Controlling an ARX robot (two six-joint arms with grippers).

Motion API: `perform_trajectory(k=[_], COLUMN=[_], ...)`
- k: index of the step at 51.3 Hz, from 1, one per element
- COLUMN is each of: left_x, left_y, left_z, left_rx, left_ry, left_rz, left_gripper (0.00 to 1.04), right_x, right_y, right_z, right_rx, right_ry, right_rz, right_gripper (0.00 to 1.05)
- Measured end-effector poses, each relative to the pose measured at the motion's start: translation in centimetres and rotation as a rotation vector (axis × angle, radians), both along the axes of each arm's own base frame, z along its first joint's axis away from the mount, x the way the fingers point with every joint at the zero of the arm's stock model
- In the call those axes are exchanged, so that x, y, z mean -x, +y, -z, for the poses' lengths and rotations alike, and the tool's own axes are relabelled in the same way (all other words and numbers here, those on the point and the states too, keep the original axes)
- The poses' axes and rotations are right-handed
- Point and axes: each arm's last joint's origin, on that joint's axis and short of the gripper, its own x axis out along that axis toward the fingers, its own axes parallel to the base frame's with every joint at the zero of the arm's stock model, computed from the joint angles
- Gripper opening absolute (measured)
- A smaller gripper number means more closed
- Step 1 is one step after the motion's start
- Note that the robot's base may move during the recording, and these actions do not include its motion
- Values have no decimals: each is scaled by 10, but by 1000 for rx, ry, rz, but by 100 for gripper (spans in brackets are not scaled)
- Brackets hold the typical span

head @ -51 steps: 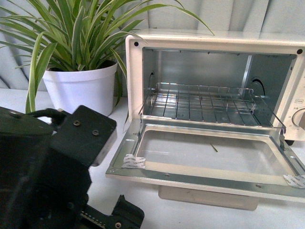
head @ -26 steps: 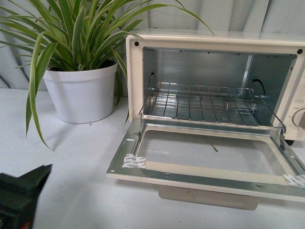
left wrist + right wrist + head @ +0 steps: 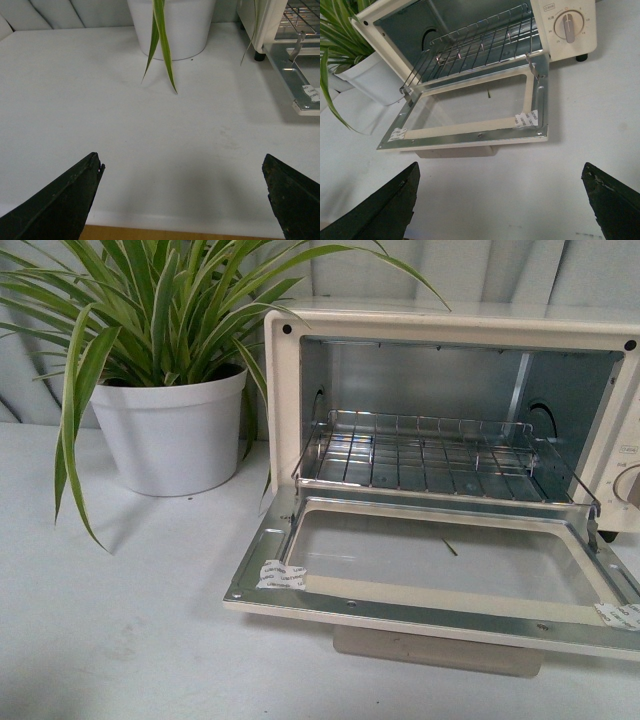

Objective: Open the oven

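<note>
The cream-white oven stands at the right on the white table, its glass door folded down flat, the wire rack and shiny interior showing. The bar handle hangs under the door's front edge. It also shows in the right wrist view with its knob. No arm shows in the front view. My left gripper is open and empty over bare table, left of the oven. My right gripper is open and empty in front of the open door.
A striped-leaf plant in a white pot stands left of the oven; its leaves hang over the table. The table's front edge lies just below my left gripper. A grey curtain hangs behind.
The left arm, which filled the lower left of the front view, has drawn back out of that view. The oven door lies open throughout.
</note>
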Motion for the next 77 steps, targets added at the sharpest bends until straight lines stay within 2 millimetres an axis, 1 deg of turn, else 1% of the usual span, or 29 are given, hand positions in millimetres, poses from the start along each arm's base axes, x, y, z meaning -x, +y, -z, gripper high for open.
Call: perform_trajectory(k=[4, 8, 13, 18, 19, 23, 24, 25, 26, 28, 30, 31, 37, 41, 45, 46, 48, 70, 71, 75, 77], left_x=[5, 7, 7, 7, 7, 12, 13, 14, 16, 17, 17, 17, 17, 17, 17, 17, 17, 17, 17, 17, 17], left_y=[6, 11, 13, 13, 13, 15, 15, 16, 16, 18, 20, 20, 27, 32, 33, 33, 33, 33, 33, 33, 33], left_z=[2, 6, 7, 7, 7, 10, 10, 7, 5, 2, 1, 1, 2, 2, 2, 2, 2, 2, 2, 2, 2], left_rx=[40, 120, 164, 172, 167, 158, 156, 157, 160, 154, 147, 146, 137, 130, 129, 129, 130, 126, 127, 126, 126], left_ry=[-2, 45, 48, 46, 34, -83, -99, -131, -159, -189, -201, -201, -198, -202, -202, -202, -202, -202, -202, -202, -202], left_rz=[-12, -6, -30, -33, -32, -13, -5, 3, 4, 2, -1, -1, 33, -8, -7, -6, -3, -4, -4, -4, -4], left_gripper=[98, 98, 98, 98, 97, 85, 84, 79, 76, 71, 60, 58, 37, 24, 12, 8, 4, 4, 6, 26, 33], right_x=[0, 0, 0, 0, 0, -1, 0, 0, 0, 0, 0, 1, 0, 0, 0, 0, 0, 0, 0, 0, 0], right_y=[0, 0, 0, 0, 0, -1, -2, -3, -3, -5, -6, -7, -13, -17, -20, -20, -20, -20, -20, -20, -20], right_z=[8, 13, 12, 13, 13, 17, 19, 20, 20, 18, 18, 18, 19, 18, 18, 18, 18, 18, 18, 18, 18], right_rx=[0, -6, -4, -3, 17, 125, 154, 200, 209, 271, 320, 334, 377, 389, 397, 397, 398, 403, 403, 405, 405], right_ry=[-19, -38, -47, -47, -72, -194, -215, -234, -239, -259, -273, -276, -282, -282, -278, -279, -280, -280, -280, -280, -280], right_rz=[20, 20, 23, 23, 39, 144, 174, 190, 196, 205, 200, 200, 155, 179, 203, 200, 198, 196, 196, 196, 196], right_gripper=[95, 95, 95, 95, 94, 84, 80, 77, 75, 68, 59, 55, 34, 23, 9, 7, 1, 1, 1, 19, 28])
